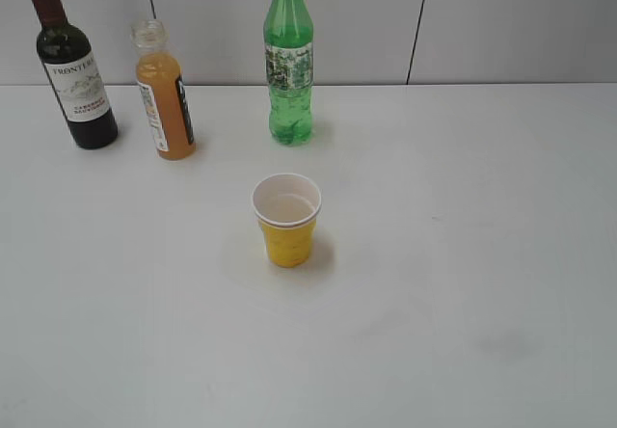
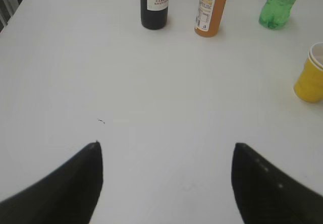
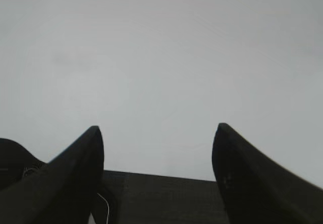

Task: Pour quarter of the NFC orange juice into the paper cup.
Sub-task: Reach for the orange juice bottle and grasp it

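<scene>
Though both spread wide and empty, left gripper [image 2: 166,156] and right gripper [image 3: 157,138] glossy black, tapered.

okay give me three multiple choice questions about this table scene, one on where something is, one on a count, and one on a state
1. Where is the juice bottle?
A. between the wine bottle and green bottle
B. right of the green bottle
C. inside the cup

2. How many bottles stand on the table?
A. one
B. two
C. three

3. How is the left gripper?
A. open, holding nothing
B. shut on the cup
C. shut on the juice bottle

Answers: 1 A, it stands between them in the back row; 2 C, wine, juice and green; 3 A, its fingers are spread over bare table.
</scene>
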Tool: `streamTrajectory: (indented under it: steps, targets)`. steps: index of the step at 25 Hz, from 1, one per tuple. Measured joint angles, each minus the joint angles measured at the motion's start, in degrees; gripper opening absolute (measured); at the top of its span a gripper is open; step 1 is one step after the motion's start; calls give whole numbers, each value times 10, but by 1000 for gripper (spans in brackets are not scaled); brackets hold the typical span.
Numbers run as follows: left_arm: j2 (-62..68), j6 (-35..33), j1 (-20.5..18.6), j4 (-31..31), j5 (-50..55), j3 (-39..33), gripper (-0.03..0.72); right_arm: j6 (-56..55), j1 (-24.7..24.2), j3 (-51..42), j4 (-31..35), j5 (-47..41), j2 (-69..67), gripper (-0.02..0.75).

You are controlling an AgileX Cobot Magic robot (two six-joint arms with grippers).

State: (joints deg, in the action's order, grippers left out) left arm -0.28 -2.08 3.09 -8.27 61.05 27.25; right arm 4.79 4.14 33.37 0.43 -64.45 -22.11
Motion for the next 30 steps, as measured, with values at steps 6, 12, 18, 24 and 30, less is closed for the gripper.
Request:
streamTrajectory:
  steps: [6,12,18,24,30]
  targets:
    - [0,0,0,0,0,0,585,0,0,-32,0,23,119,538]
    - [0,0,0,-1,0,0,585,0,0,-44,0,45,209,538]
    - [0,0,0,-1,-8,3,585,-2,0,-45,-1,45,223,538]
    - [8,-13,0,-2,-135,6,585,-2,0,-45,-1,45,224,538]
    - [150,-34,0,-3,-334,9,585,-2,0,-45,-1,45,224,538]
